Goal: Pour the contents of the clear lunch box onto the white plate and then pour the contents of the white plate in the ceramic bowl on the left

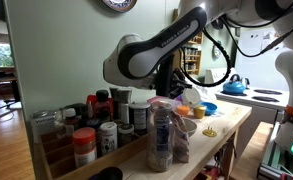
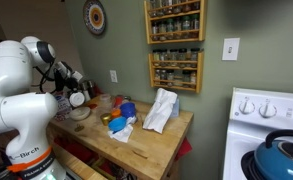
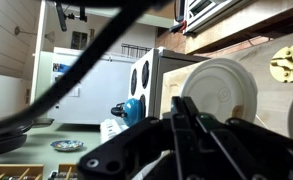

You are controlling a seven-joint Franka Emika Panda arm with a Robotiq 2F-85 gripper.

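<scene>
The white plate (image 3: 221,85) fills the upper right of the wrist view, seen from its underside and tipped steeply on edge. My gripper (image 3: 186,115) is shut on its rim. In an exterior view the gripper (image 2: 74,88) holds the tilted plate (image 2: 78,99) just above a ceramic bowl (image 2: 82,113) at the left end of the wooden table (image 2: 146,145). In the exterior view from the other side, the gripper, plate and bowl are visible below my arm. I cannot pick out the clear lunch box with certainty.
A blue bowl (image 2: 127,108) (image 1: 208,108) and a crumpled white bag (image 2: 161,110) sit mid-table. Several spice jars (image 1: 96,130) stand in a rack near one camera. A stove (image 2: 266,110) with a blue kettle (image 2: 281,155) stands beside the table. A spice shelf (image 2: 174,40) hangs on the wall.
</scene>
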